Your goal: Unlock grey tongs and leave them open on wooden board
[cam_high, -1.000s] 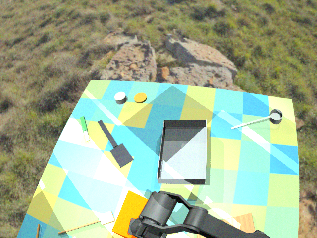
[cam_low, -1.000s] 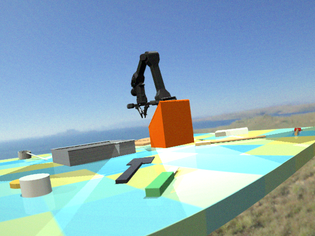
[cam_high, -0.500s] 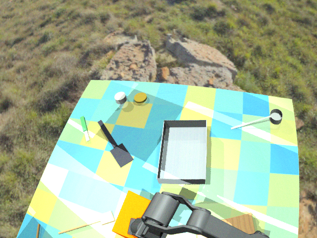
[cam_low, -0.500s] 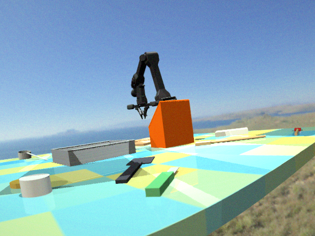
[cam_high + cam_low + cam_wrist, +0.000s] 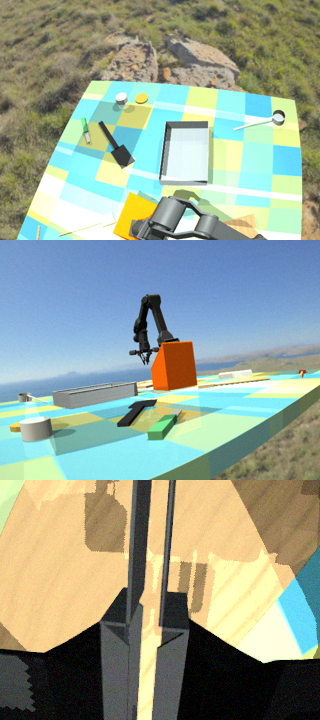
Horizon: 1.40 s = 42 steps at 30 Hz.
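My end effector point(image 5: 146, 364) point(image 5: 147, 619) is closed to a narrow gap, its two fingers pressing the grey tongs point(image 5: 139, 540) between them. The tongs' arms run onward from my fingertips as two thin, near-parallel bars, their long axis roughly in line with my fingers. In the exterior view the fingers point downward, high above the desk; tongs and fingers are too small there to tell apart. Beyond the tongs, filling much of the wrist view, lies the wooden board point(image 5: 241, 224) point(image 5: 145, 384) point(image 5: 60, 580), below and apart from them. In the exterior view stand the orange block point(image 5: 133, 206) point(image 5: 179, 366) and the roasting tin point(image 5: 186, 124) point(image 5: 103, 396), the latter with no tongs across it. Whether the lock has released cannot be told. The relation that governs the coming move is the downward axis above the board: I judge that a squeeze suits this attitude, after which the unlocked tongs must be lowered, laid flat and let go gently, lest they tip or close.
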{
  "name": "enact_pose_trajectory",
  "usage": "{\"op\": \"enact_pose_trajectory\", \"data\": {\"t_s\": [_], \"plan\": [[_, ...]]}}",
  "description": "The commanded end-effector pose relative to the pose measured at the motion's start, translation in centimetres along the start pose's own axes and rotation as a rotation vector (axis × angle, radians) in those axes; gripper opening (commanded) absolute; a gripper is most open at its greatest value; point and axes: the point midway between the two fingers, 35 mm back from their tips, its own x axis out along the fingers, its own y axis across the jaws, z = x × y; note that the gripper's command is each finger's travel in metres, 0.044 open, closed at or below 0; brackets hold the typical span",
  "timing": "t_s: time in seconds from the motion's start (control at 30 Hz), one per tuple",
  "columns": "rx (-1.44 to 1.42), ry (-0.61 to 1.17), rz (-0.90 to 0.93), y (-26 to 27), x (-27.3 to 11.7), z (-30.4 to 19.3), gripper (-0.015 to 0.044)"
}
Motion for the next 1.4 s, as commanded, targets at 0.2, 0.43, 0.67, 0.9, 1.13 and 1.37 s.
{"op": "enact_pose_trajectory", "data": {"t_s": [0.2, 0.43, 0.67, 0.9, 1.13, 1.37], "plan": [[0.004, -0.003, -0.002, 0.0, 1.7, 0.1, -0.0150], [0.005, -0.002, -0.002, 0.0, 2.9, 0.1, -0.0150], [0.005, -0.002, -0.002, 0.0, 4.0, 0.1, -0.0150], [0.005, -0.002, -0.002, -0.1, 5.2, 0.0, -0.0150], [0.005, -0.002, -0.002, -0.1, 6.3, -0.2, -0.0150], [0.005, -0.002, -0.002, -0.2, 7.4, -0.3, -0.0150]]}}
